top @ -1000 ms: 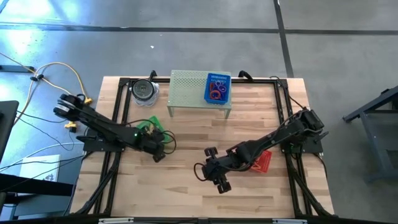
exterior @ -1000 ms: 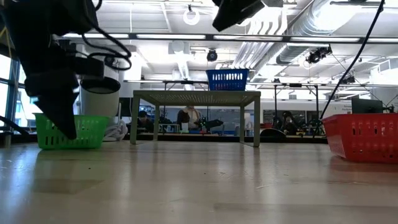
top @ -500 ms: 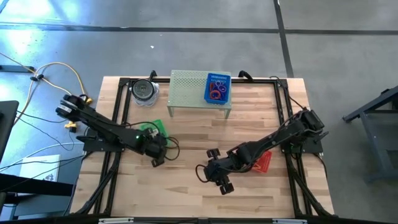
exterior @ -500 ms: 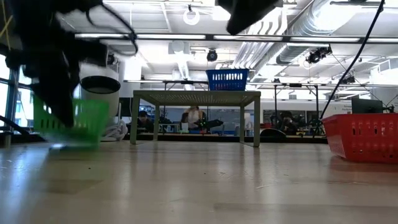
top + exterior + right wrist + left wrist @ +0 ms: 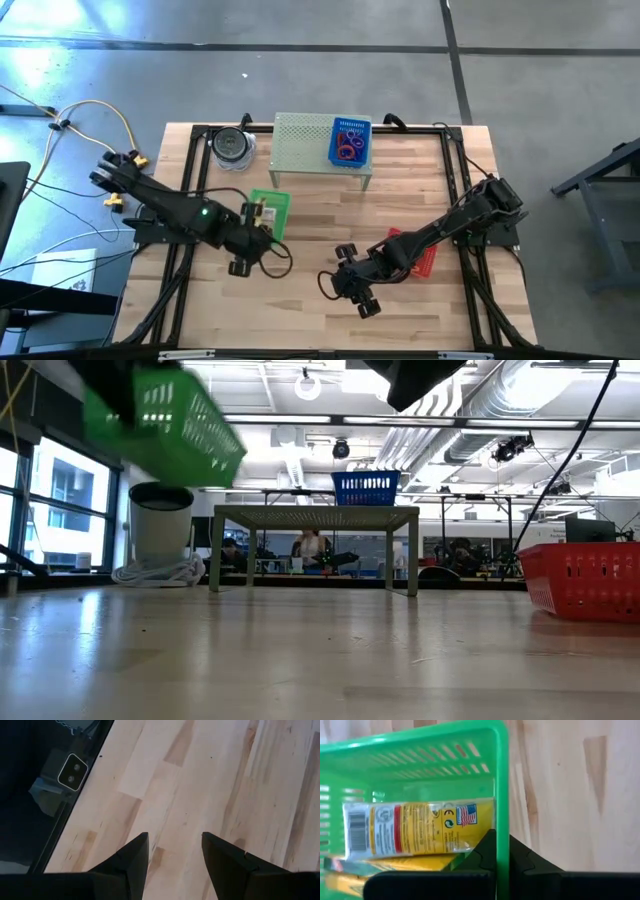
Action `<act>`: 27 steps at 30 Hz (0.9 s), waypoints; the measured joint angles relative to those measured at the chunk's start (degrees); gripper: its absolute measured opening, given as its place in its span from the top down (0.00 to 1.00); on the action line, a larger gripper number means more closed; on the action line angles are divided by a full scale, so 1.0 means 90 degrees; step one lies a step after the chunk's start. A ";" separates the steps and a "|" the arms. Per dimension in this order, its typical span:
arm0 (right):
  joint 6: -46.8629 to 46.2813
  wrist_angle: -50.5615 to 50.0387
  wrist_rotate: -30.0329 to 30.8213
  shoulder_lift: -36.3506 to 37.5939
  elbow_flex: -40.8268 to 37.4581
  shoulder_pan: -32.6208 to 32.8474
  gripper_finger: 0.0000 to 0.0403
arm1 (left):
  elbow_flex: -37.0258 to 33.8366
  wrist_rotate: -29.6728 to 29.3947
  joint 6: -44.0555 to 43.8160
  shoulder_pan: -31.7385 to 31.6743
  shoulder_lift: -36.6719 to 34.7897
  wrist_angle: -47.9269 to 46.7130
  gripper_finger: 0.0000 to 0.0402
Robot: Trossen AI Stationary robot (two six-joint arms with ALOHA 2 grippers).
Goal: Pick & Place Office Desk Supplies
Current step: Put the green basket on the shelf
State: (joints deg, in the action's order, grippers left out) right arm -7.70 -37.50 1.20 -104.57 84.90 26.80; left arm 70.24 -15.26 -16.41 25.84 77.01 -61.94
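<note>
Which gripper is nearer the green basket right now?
Left. The left gripper is shut on the green basket's rim, holding it off the table; the right gripper hangs open, well apart, near the red basket.

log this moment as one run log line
left gripper: shut on green basket, lifted | right gripper: open, empty, over table | blue basket: on stand

Wooden table [image 5: 300, 290] with green stand [image 5: 322, 143], jar [image 5: 232, 146], red basket [image 5: 422, 258]

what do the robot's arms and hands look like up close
Both arms are dark, near black, built of jointed segments with black cables looping alongside. The left arm carries a small green light on one link. The right hand ends in two flat, dark, wedge-shaped fingers with angular tips; the left hand has the same dark angular fingers.
</note>
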 joint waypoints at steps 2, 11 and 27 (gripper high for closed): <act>-0.0020 0.0000 0.0001 0.0000 -0.0001 -0.0002 0.57 | 0.0244 -0.0003 0.0441 -0.0216 0.0000 -0.0089 1.00; -0.0242 0.0294 -0.0035 0.0002 -0.0271 -0.0006 0.57 | 0.0859 -0.0484 0.1977 -0.2211 -0.0005 -0.0423 1.00; -0.0353 0.0249 -0.0165 0.0002 -0.0362 -0.0006 0.57 | 0.0859 0.0966 0.4017 -0.4667 0.0279 0.1037 1.00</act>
State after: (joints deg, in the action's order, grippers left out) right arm -10.89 -35.25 -0.28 -104.55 81.65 26.74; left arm 77.97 -6.57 19.74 -16.17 79.52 -52.61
